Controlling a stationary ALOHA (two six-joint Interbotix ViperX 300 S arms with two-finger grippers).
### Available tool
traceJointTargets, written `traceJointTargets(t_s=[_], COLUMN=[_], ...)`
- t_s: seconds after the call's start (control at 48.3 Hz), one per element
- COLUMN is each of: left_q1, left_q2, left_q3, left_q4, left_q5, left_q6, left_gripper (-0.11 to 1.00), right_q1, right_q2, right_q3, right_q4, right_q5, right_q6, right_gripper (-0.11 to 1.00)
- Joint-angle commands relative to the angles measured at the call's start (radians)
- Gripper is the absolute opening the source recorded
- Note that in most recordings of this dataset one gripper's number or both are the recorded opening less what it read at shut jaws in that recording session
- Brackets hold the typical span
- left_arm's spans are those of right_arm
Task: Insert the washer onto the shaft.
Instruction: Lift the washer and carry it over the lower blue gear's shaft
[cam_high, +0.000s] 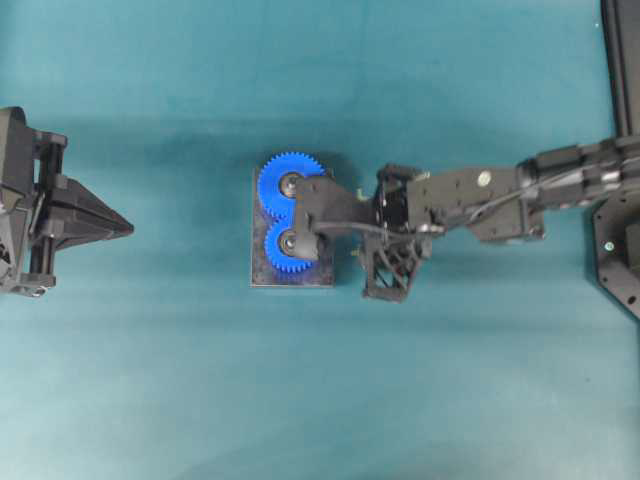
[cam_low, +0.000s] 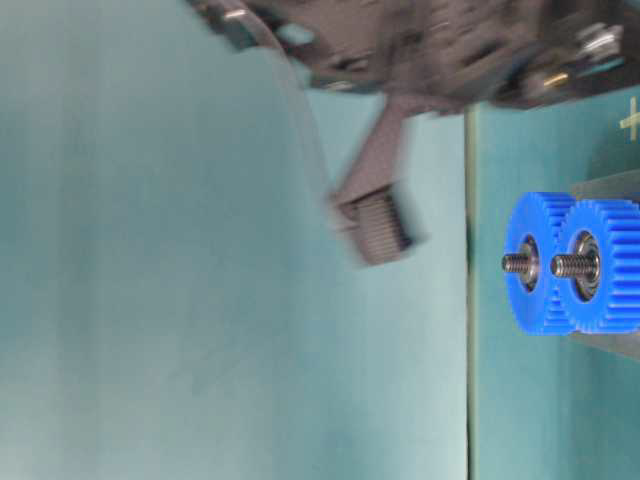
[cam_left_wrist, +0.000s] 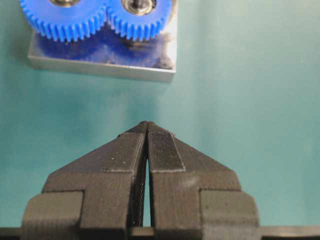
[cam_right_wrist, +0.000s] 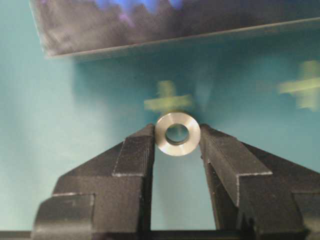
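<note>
Steel washer (cam_right_wrist: 177, 134) is pinched edge-on at the right hand (cam_right_wrist: 177, 142) tips over the table beside the base plate, left hand (cam_left_wrist: 147, 131) clenched empty on the desk side; thin grip could slip or cock the washer off the shaft (cam_low: 572, 265)

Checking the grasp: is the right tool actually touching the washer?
Touching. The right wrist view shows the washer pinched at its rim between both fingers of the right tool.

Even overhead lighting – soft shadows fall beside the base plate (cam_high: 292, 275). Right arm (cam_low: 420, 50) motion-blurred at table level; the right wrist background is smeared, washer (cam_right_wrist: 177, 134) sharp.
</note>
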Motion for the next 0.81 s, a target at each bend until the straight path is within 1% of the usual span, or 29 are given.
traceJointTargets(t_s=[0.0, 0.145, 0.434, 0.559, 0.683, 0.786], left_q1=[0.002, 0.002, 0.002, 0.002, 0.002, 0.002], left_q2=[0.003, 0.003, 0.002, 0.002, 0.002, -0.002], left_q3=[-0.02, -0.021, -0.02, -0.018, -0.017, -0.015], left_q4=[0.002, 0.002, 0.002, 0.003, 0.002, 0.002], left_q5=[-0.008, -0.008, -0.008, -0.006, -0.008, -0.006], left_q6=[-0.008, -0.015, -0.015, -0.015, -0.015, -0.015], left_gripper=[0.0, 0.0, 0.0, 0.0, 0.0, 0.0], right_q1=[0.002, 0.014, 0.021, 0.026, 0.028, 0.031], right_q2=[-0.06, -0.066, -0.009, 0.025, 0.051, 0.064], right_q3=[-0.058, -0.155, -0.299, -0.336, -0.353, -0.365], right_q4=[-0.006, -0.006, -0.006, -0.008, -0.006, -0.006], right_q5=[0.031, 0.081, 0.098, 0.101, 0.1, 0.101], right_q6=[0.006, -0.006, -0.035, -0.041, -0.044, -0.06], right_gripper=[0.3, 0.3, 0.3, 0.3, 0.3, 0.3])
